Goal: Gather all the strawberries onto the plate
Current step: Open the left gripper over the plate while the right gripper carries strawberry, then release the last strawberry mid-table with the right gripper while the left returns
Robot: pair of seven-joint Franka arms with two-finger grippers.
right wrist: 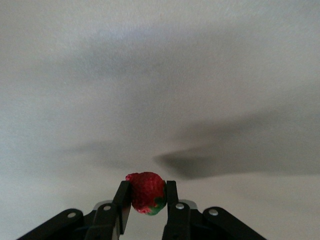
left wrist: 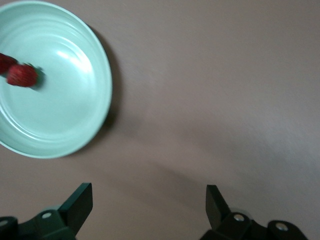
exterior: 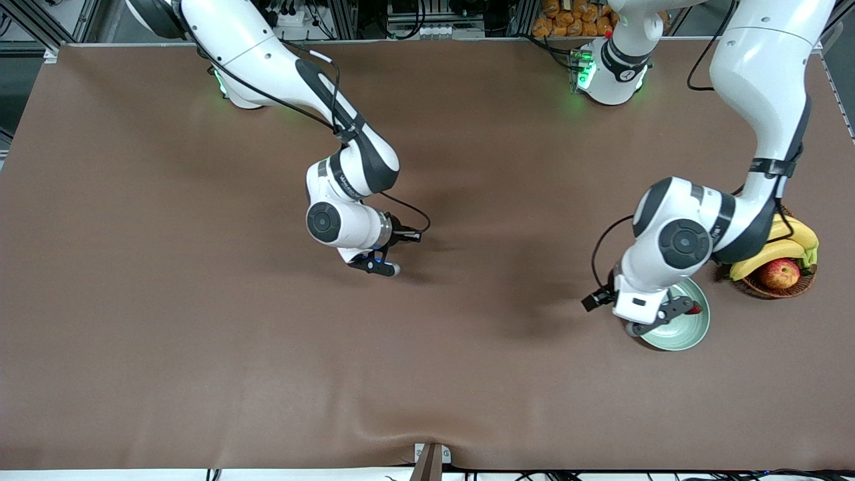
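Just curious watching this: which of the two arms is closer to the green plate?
The left. The left gripper hangs open right beside the plate; the right gripper is over mid-table, toward the right arm's end, shut on a strawberry.

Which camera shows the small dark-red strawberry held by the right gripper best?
The right wrist view: the dark-red strawberry sits pinched between the right gripper fingers, unobstructed. The front view shows only that gripper over bare table, berry hidden. The left wrist view doesn't show it.

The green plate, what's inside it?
Two strawberries lie in the plate, one cut off by the left wrist view's edge. From the front, the left gripper covers part of the plate.
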